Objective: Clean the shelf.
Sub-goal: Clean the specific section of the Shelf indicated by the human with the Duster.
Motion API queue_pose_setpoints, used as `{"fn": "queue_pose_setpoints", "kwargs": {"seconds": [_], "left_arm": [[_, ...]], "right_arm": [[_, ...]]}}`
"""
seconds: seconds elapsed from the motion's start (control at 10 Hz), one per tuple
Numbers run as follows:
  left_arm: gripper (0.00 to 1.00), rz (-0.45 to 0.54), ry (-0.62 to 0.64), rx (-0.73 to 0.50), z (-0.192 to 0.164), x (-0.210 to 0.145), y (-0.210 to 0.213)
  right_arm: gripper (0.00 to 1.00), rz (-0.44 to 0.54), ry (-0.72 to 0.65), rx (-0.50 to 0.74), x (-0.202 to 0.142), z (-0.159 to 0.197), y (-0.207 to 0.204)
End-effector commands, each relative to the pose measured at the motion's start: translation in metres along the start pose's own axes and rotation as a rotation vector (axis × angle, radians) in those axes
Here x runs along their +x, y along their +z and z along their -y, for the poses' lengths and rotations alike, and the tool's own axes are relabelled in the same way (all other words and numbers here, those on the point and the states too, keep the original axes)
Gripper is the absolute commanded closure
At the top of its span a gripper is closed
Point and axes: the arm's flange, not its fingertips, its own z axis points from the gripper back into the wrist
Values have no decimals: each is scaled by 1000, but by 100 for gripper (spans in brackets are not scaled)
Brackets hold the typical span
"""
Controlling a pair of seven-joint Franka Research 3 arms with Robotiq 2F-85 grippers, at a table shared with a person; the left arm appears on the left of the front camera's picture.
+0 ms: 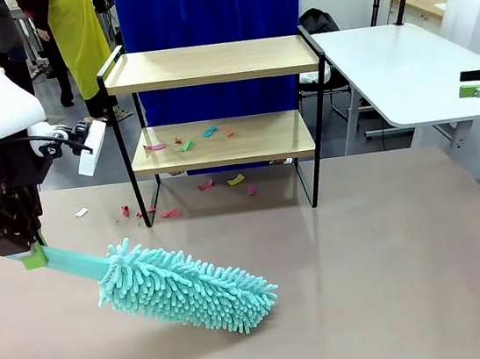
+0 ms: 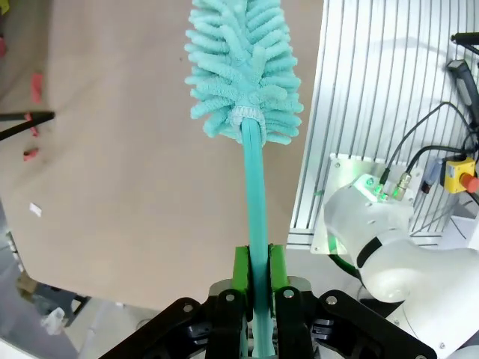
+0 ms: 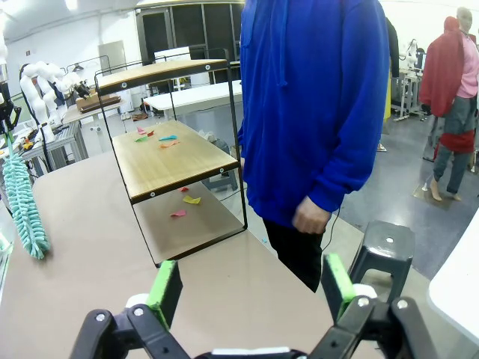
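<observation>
Left wrist view: the left gripper (image 2: pixel 258 273) has its green pads pressed together on the flat teal handle (image 2: pixel 257 194) of a duster (image 2: pixel 243 67).
Duster head: the fluffy teal head lies on the brown table (image 1: pixel 391 248), left of the middle. The handle slants up from it to the gripper at the table's left edge.
Right wrist view: the right gripper (image 3: pixel 251 284) stands spread wide, with nothing between its green pads, and looks across the table toward the shelf (image 3: pixel 161 161).
Front view: the right gripper sits at the far right edge, well apart from the duster.
Shelf place: it stands upright at the far side of the table, well apart from the duster head and from both grippers.
Scraps: small coloured paper scraps (image 1: pixel 184 142) lie on the lower board. More lie on the table under the shelf and beside its left legs.
Person: a person in a blue top (image 3: pixel 314 97) stands just behind the shelf, one hand (image 3: pixel 309 217) hanging down.
</observation>
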Motion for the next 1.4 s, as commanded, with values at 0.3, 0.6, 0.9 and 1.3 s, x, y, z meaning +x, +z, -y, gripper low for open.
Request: {"fn": "queue_pose_setpoints", "kwargs": {"seconds": [0.3,0.6,0.9,1.3], "left_arm": [[87,5,-5,-8,1,-1,2],[87,5,-5,-8,1,-1,2],[87,5,-5,-8,1,-1,2],[87,5,-5,-8,1,-1,2]], "right_arm": [[0,1,5,3,3,-2,-2],[0,1,5,3,3,-2,-2],[0,1,5,3,3,-2,-2],[0,1,5,3,3,-2,-2]]}}
